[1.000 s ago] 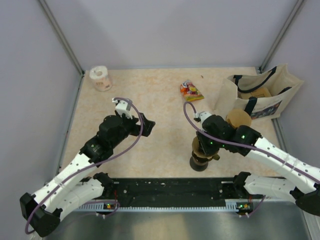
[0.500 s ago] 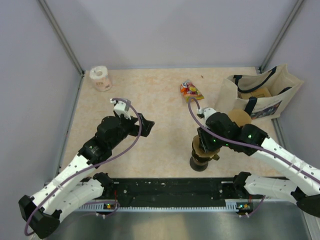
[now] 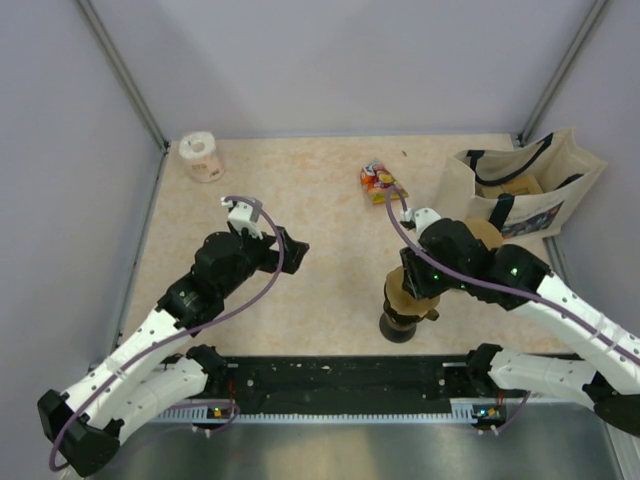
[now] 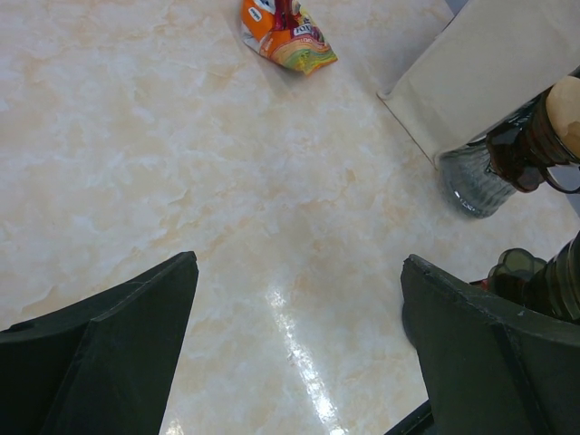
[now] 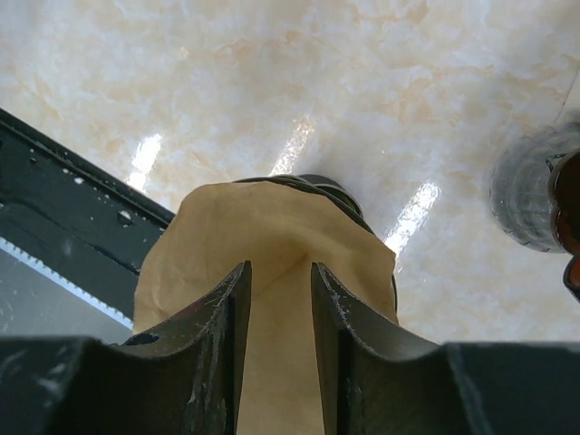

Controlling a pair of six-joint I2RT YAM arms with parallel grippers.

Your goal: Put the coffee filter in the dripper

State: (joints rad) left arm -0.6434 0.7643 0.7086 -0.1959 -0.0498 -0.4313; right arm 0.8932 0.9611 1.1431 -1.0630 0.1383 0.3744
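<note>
Right gripper (image 5: 279, 272) jaws narrowly parted above coffee filter (image 5: 272, 222); no longer gripping. Paper's light, floppy, crushable, so I'd pinch the rim fold. Dripper (image 5: 333, 191) directly below. Left gripper (image 4: 299, 265) spread wide, empty.

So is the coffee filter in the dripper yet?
In, apparently: the coffee filter sits spread inside the dripper, edges standing above its rim; how deep, cannot tell.

No legible text — print on snack packet (image 4: 285, 38) and tote bag (image 3: 545, 207) too blurred
</note>
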